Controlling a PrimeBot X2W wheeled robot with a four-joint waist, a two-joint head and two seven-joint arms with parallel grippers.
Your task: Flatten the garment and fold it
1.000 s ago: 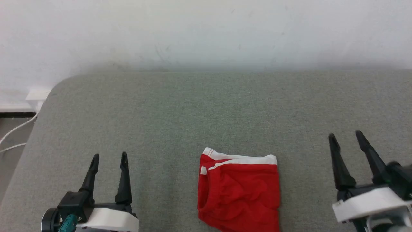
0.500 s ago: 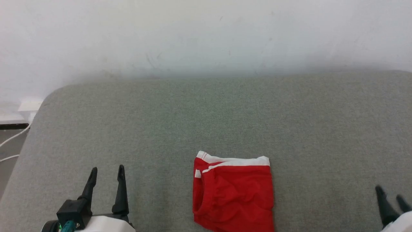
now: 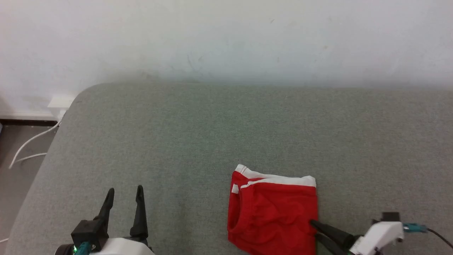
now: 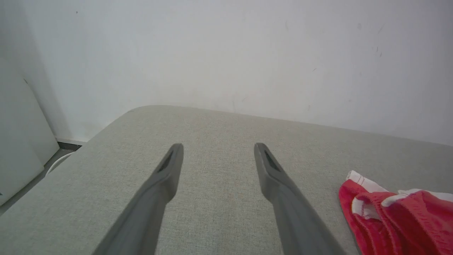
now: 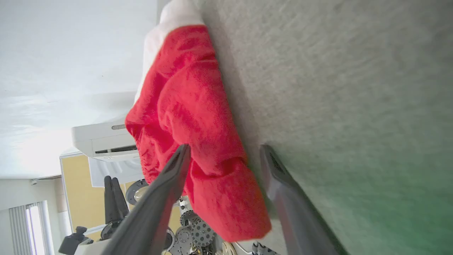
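Here, soft rumpled garment (image 3: pixel 272 212) lies squarish on grey woven padding (image 3: pixel 212 134); right gripper (image 3: pixel 314 229) gapes astride its edge, left gripper (image 3: pixel 125 190) gapes empty

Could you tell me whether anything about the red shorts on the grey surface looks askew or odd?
Yes: the garment is bunched and wrinkled rather than flat, its white hem doubled unevenly along the far edge. The open right gripper straddles its right edge. Nothing else stands out.

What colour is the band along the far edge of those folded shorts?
White, against the bright red of the shorts. The head view shows the band best.
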